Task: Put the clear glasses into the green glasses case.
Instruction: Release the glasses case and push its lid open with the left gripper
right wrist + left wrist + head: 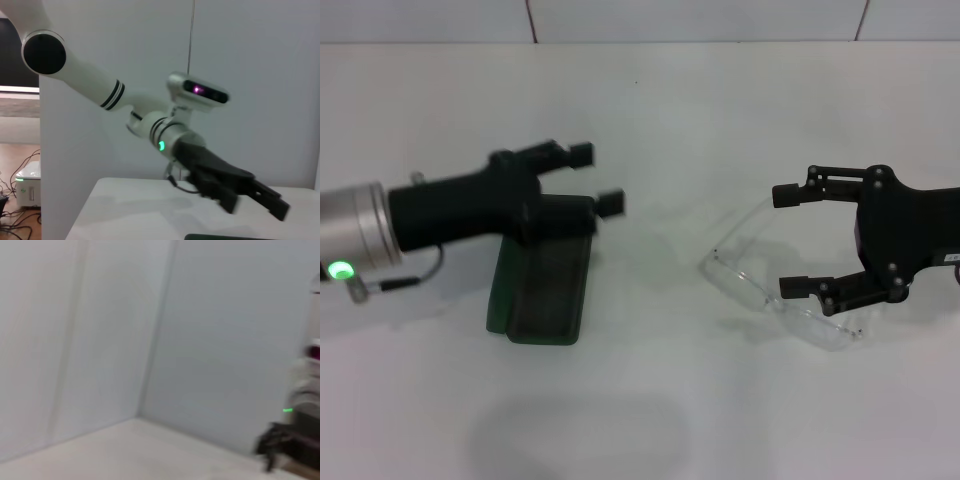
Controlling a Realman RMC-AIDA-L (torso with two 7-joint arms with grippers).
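At the left of the head view, the left gripper (596, 180) hangs with fingers spread above the green glasses case (542, 288), which lies closed. At the right, the right gripper (788, 240) is spread wide above the clear glasses (782, 294) on the white table (650, 400).

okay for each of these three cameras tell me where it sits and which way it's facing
Head view: on the head, looking down at the table, both open hands, left hand over the green glasses case, right hand above the clear glasses.
Left wrist view: faces the walls, right hand far off.
Right wrist view: faces the left hand.
Shared: left hand, head and right wrist views.
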